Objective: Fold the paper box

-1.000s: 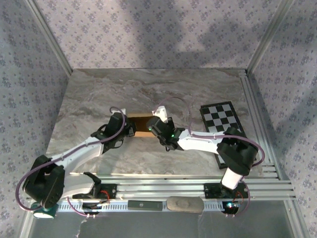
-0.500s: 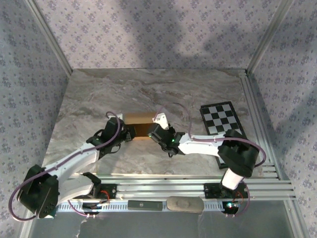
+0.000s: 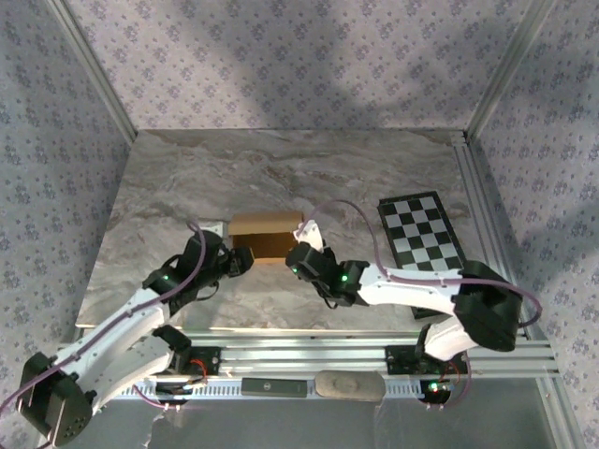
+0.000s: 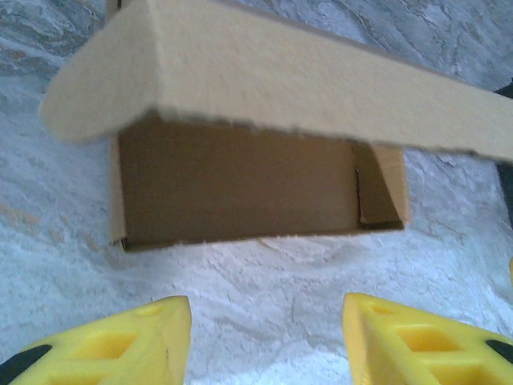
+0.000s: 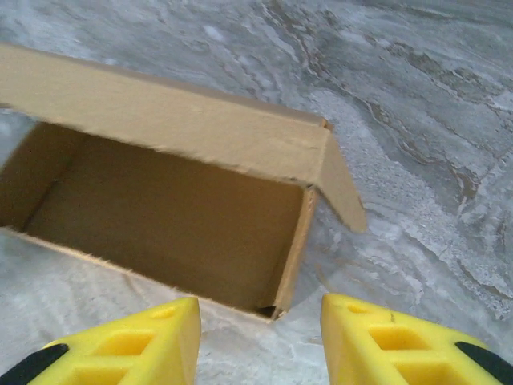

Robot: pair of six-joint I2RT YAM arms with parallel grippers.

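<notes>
Left end effector [image 4: 268, 325] and right end effector [image 5: 260, 321] each stand half open, gripping nothing. Just ahead of both, the paper box [image 5: 160, 212] rests on the counter [image 5: 417, 160], open, its lid [image 4: 280, 80] raised. To close it well, I would press the lid down evenly from both ends, tucking the side flap [image 5: 341, 188] inside. The right wrist view shows that flap splayed outward. The left wrist view shows how far the lid overhangs the box.

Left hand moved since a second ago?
Yes. In the top view the left hand has backed off the paper box, toward the near-left edge of the table.
</notes>
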